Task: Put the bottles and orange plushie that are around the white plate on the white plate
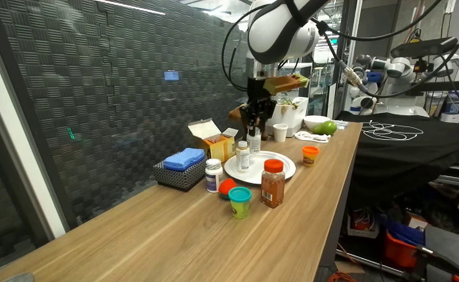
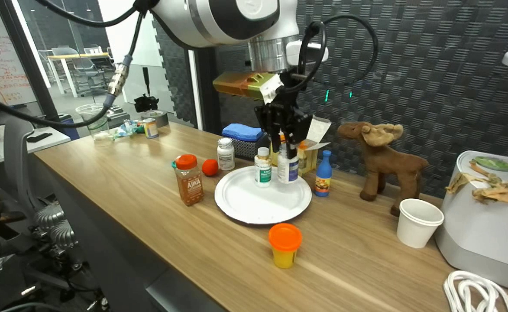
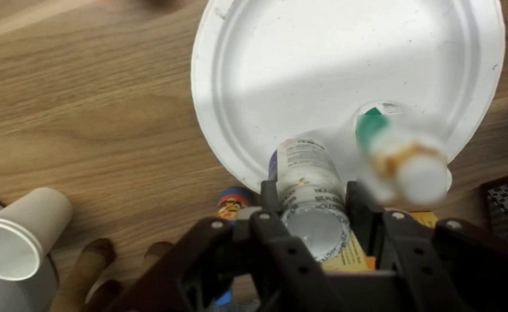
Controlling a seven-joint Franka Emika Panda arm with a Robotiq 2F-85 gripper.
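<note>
End effector [image 3: 311,197]: clenched around the held bottle [image 2: 286,170], a finger on each side near the cap.
Why held high: top-down hold leaves the base free, presumably for standing it on the white plate [image 2: 258,206].
Held bottle, where: over the plate's side nearest the yellow box [image 1: 221,149], just beside the green-label bottle [image 2: 263,172]; can't tell whether the base touches.
Held bottle, axis: near vertical in both exterior views, cap up, base down, purple side turned away from the green-label bottle.
Green-label bottle: upright on the plate, cap up; crowding that side probably saves room for the rest.
Squat white bottle [image 1: 214,176], spice bottle [image 1: 272,185]: upright on the table [image 1: 166,235], off the plate, caps up.
Orange plushie [image 1: 227,186]: on the table between them, orange side up; likely still to be placed, like both bottles.
</note>
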